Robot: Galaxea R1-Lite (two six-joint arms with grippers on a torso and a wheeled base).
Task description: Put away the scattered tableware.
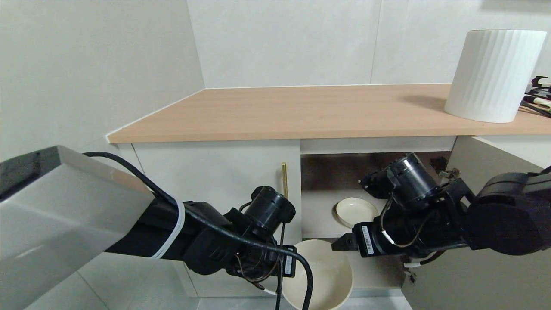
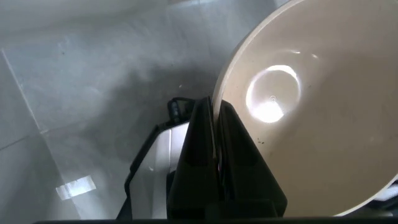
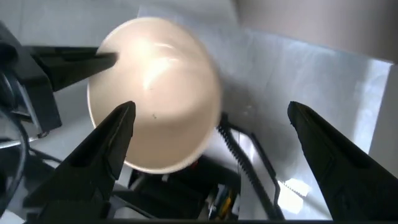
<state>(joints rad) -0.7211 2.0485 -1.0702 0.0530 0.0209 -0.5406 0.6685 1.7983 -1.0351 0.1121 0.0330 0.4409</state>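
Observation:
A cream bowl (image 1: 323, 275) hangs tilted in front of the open cabinet, low down. My left gripper (image 1: 289, 262) is shut on its rim; in the left wrist view the two fingers (image 2: 198, 143) pinch the rim of the bowl (image 2: 311, 112) between them. My right gripper (image 1: 340, 245) sits just right of the bowl, pointing at it, open. In the right wrist view its fingers (image 3: 106, 149) stand wide apart, with the bowl (image 3: 155, 106) beyond them and nothing between them. A small cream dish (image 1: 356, 211) lies on the cabinet shelf.
The cabinet door (image 1: 486, 181) stands open on the right; the closed left door carries a brass handle (image 1: 284, 178). On the wooden countertop (image 1: 301, 112) stands a white ribbed container (image 1: 495, 75), with dark utensils (image 1: 538, 97) beside it. Grey tiled floor lies below.

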